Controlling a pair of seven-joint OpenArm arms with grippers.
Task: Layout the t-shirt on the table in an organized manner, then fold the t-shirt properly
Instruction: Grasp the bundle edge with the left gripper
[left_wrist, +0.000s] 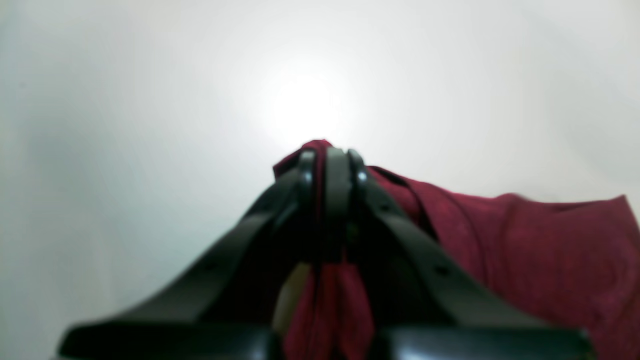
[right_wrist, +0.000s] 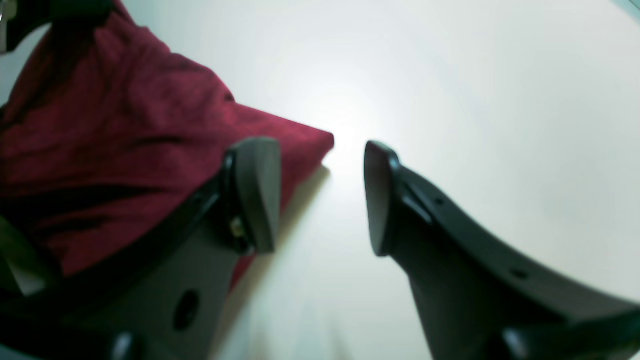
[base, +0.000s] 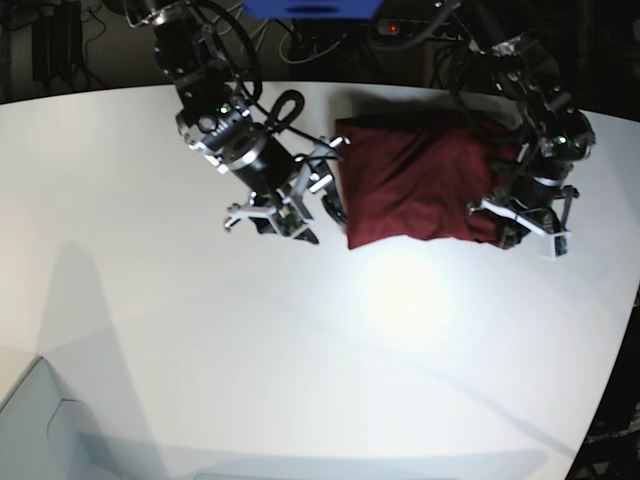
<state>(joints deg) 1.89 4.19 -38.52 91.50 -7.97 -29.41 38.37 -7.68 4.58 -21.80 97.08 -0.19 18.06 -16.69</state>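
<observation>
The dark maroon t-shirt lies as a compact folded rectangle on the white table, at the back right. My left gripper is shut on a pinch of the t-shirt, with cloth hanging between its fingers; in the base view this gripper sits at the shirt's right front corner. My right gripper is open and empty well above the table, beside the front left corner of the t-shirt. Its left finger overlaps the cloth's edge. In the base view this gripper is at the shirt's left side.
A blue object and dark cables lie behind the table's far edge. The table's curved edge runs down the right side. A pale grey surface shows at the lower left corner.
</observation>
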